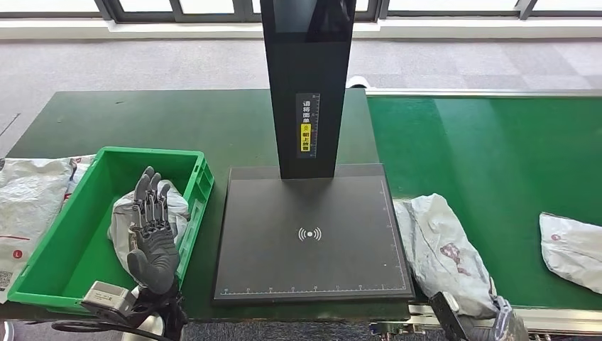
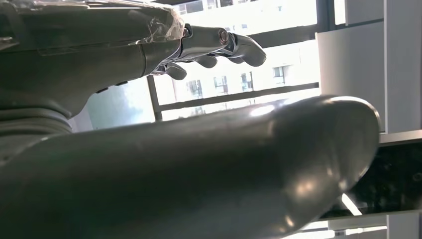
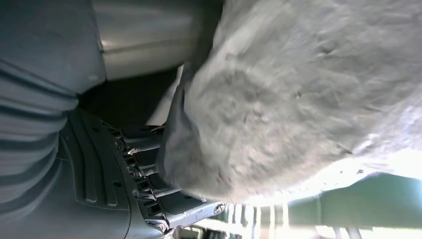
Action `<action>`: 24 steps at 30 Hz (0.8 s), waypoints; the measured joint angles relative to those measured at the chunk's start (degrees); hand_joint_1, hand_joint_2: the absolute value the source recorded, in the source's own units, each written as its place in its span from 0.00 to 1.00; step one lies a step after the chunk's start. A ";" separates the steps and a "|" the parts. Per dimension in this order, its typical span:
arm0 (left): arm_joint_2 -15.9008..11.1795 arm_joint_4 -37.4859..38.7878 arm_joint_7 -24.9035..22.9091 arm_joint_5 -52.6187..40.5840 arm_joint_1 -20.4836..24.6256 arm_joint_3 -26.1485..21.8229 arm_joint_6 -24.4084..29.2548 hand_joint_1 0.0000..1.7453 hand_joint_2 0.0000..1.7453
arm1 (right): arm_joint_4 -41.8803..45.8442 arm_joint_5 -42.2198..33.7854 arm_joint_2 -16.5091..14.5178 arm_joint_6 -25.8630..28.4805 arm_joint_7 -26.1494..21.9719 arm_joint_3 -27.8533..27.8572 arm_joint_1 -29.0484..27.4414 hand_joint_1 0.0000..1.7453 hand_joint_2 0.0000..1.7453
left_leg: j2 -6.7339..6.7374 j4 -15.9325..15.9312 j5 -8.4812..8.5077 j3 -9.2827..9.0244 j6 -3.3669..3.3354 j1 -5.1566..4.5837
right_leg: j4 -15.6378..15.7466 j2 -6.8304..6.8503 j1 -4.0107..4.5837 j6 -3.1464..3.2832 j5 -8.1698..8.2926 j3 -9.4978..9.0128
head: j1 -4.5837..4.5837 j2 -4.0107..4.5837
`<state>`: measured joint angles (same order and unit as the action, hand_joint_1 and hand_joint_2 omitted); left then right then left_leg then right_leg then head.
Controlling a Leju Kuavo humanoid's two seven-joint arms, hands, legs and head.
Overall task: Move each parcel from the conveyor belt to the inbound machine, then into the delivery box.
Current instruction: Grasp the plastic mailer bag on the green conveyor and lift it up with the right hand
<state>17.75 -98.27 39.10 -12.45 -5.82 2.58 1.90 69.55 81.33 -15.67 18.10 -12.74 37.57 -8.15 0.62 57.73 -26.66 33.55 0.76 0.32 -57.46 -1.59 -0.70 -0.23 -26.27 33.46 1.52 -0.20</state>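
A grey parcel (image 1: 441, 245) lies on the green conveyor belt (image 1: 497, 149), its near end hanging over the belt's front rail. My right hand (image 1: 497, 323) grips that near end from below. In the right wrist view the parcel (image 3: 298, 99) presses against my dark fingers (image 3: 149, 164). A second pale parcel (image 1: 572, 250) lies further right on the belt. The black inbound machine plate (image 1: 312, 213) is bare. Another grey parcel (image 1: 177, 209) lies in the green delivery box (image 1: 106, 160). My left hand (image 1: 150, 234) hovers over it, palm up, fingers spread (image 2: 234, 47), holding nothing.
The machine's black pillar (image 1: 307, 85) rises at the back of the plate. More bagged parcels (image 1: 32, 202) lie on the table left of the box. A silver rail (image 1: 426, 312) edges the belt's front.
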 joint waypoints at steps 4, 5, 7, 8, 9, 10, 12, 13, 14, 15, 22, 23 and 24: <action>0.02 0.00 0.00 -0.01 -0.14 0.00 0.34 0.00 0.00 | 2.69 -1.79 -0.59 0.06 -0.75 -0.50 1.29 1.00 1.00 | -0.86 0.02 0.42 -0.27 -0.12 0.00 | 0.02 0.84 0.00 -0.12 0.02 -0.14 | 0.00 0.00; 0.02 0.00 0.00 -0.01 -0.22 0.00 0.37 0.00 0.00 | 3.04 -1.99 -0.69 -0.01 -0.78 -0.61 1.42 1.00 1.00 | -1.00 0.02 0.47 -0.22 -0.12 0.00 | 0.02 0.97 0.00 -0.13 0.05 -0.15 | 0.00 0.00; 0.02 0.01 0.00 -0.01 -0.32 0.00 0.40 0.00 0.00 | 3.58 -2.17 -0.88 -0.10 -0.81 -0.89 1.61 1.00 1.00 | -1.09 0.02 0.49 -0.18 -0.12 0.00 | 0.01 1.08 0.00 -0.13 0.06 -0.15 | 0.01 0.00; 0.02 0.01 0.00 -0.01 -0.34 0.00 0.42 0.00 0.00 | 3.78 -2.20 -0.97 -0.12 -0.81 -1.04 1.69 1.00 1.00 | -1.10 0.02 0.48 -0.17 -0.12 0.00 | 0.01 1.09 0.00 -0.13 0.05 -0.15 | 0.01 0.00; 0.02 0.01 0.00 -0.01 -0.35 0.00 0.42 0.00 0.00 | 3.96 -2.21 -1.04 -0.14 -0.81 -1.19 1.75 1.00 1.00 | -1.10 0.02 0.47 -0.16 -0.13 0.00 | 0.01 1.10 0.00 -0.12 0.04 -0.14 | 0.01 0.00; 0.02 0.01 0.00 -0.01 -0.36 0.00 0.43 0.00 0.00 | 4.11 -2.25 -1.10 -0.15 -0.81 -1.34 1.79 1.00 1.00 | -1.10 0.02 0.46 -0.15 -0.13 0.00 | 0.01 1.10 0.00 -0.12 0.04 -0.13 | 0.01 0.00; 0.02 0.01 0.00 -0.01 -0.37 0.00 0.48 0.00 0.00 | 4.58 -3.14 -1.26 0.37 -1.28 -1.71 1.79 1.00 1.00 | -1.10 0.02 0.46 -0.13 -0.14 -0.01 | 0.02 1.11 -0.01 -0.12 0.02 -0.12 | 0.01 0.00; 0.02 0.01 0.00 -0.01 -0.41 0.00 0.59 0.00 0.00 | 5.05 -4.48 -1.36 1.29 -2.01 -1.88 1.71 1.00 1.00 | -1.10 0.02 0.45 -0.13 -0.14 -0.01 | 0.02 1.11 -0.02 -0.13 0.02 -0.11 | 0.01 0.00; 0.03 0.01 0.00 -0.01 -0.50 0.00 0.76 0.00 0.00 | 6.06 -7.27 -1.55 3.18 -3.43 -2.06 1.51 1.00 1.00 | -1.12 0.02 0.45 -0.12 -0.14 -0.03 | 0.02 1.12 -0.04 -0.13 0.01 -0.10 | 0.01 0.00; 0.03 0.01 0.01 -0.02 -0.64 0.00 1.01 0.00 0.00 | 7.39 -10.81 -1.81 5.53 -5.22 -2.23 1.23 1.00 1.00 | -1.13 0.02 0.45 -0.12 -0.15 -0.05 | 0.02 1.13 -0.06 -0.14 0.01 -0.09 | 0.01 0.00; 0.02 0.45 0.83 0.75 -1.23 0.00 2.90 0.00 0.00 | 22.52 -31.11 -3.31 20.87 -16.80 -7.01 -4.15 1.00 1.00 | -1.15 0.02 0.35 -0.12 -0.09 -0.07 | 0.02 1.18 -0.07 -0.09 -0.07 -0.07 | 0.01 0.00; 0.02 0.54 0.87 0.91 -1.23 0.00 2.99 0.00 0.00 | 24.14 -31.42 -3.44 21.54 -16.99 -8.10 -4.84 1.00 1.00 | -1.13 0.02 0.33 -0.14 -0.08 -0.07 | 0.02 1.16 -0.06 -0.10 -0.09 -0.07 | 0.01 0.00; 0.02 0.61 0.88 1.05 -1.22 0.00 3.08 0.00 0.00 | 25.41 -31.57 -3.54 21.73 -17.03 -8.92 -5.37 1.00 1.00 | -1.12 0.02 0.32 -0.15 -0.08 -0.07 | 0.02 1.16 -0.06 -0.10 -0.10 -0.07 | 0.01 0.00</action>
<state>17.77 -97.67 39.99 -11.40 -7.05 2.58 4.97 94.96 49.76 -19.20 39.83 -29.77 28.65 -13.52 -0.50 57.75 -26.34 33.41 0.68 0.25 -57.44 -0.43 -0.77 -0.33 -26.37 33.39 1.53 -0.20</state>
